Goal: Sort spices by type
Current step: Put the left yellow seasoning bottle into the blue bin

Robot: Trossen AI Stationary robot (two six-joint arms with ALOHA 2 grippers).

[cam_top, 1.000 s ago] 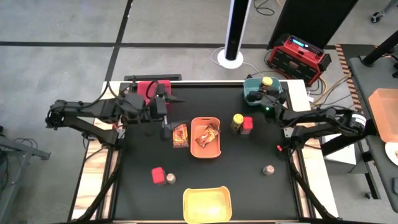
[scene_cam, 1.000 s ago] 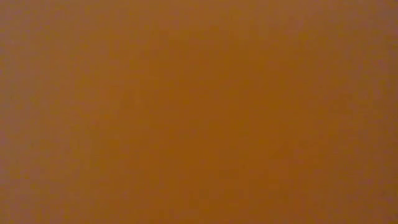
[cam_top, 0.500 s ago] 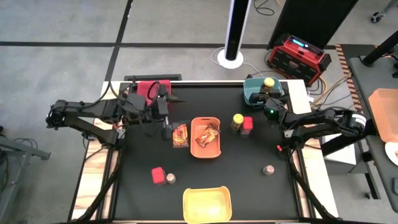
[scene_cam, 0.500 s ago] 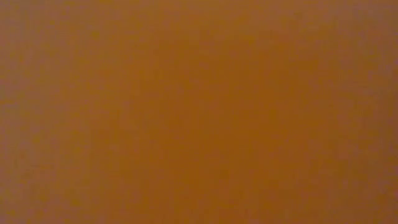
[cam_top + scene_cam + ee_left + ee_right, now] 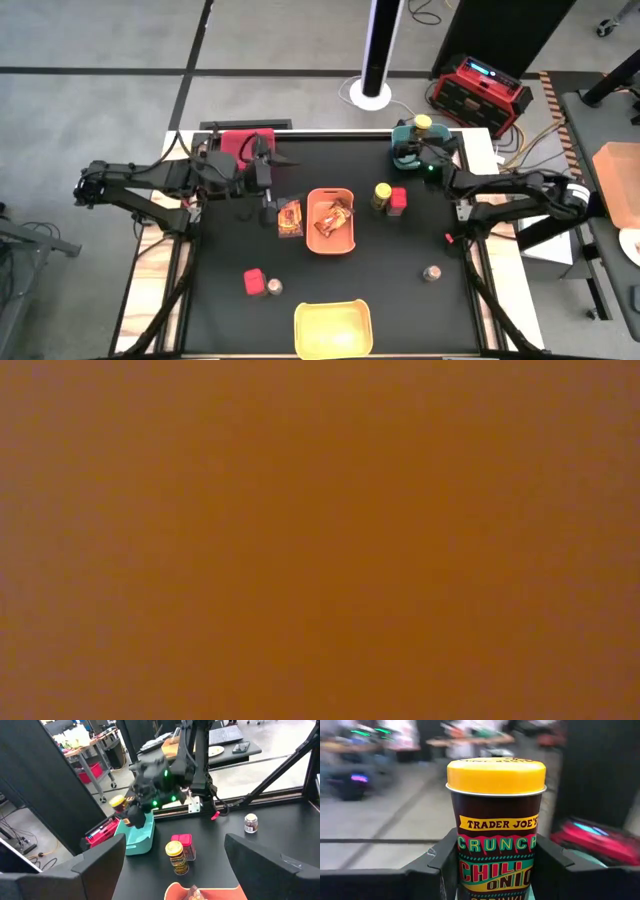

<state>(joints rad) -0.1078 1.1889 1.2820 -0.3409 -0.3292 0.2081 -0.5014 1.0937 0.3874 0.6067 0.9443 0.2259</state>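
Right wrist view: right gripper (image 5: 495, 865) fingers clamped on yellow-lidded jar (image 5: 495, 820), over teal bin (image 5: 405, 150). Left gripper (image 5: 270, 207) fingers open above packet (image 5: 290, 218).

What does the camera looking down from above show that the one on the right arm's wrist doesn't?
Only the high view shows the whole table: the orange bin, yellow bin, red cube boxes, the left gripper open over a packet. Only the right wrist view lets you read the held jar's label. Both show the right gripper shut on that yellow-lidded jar at the teal bin.
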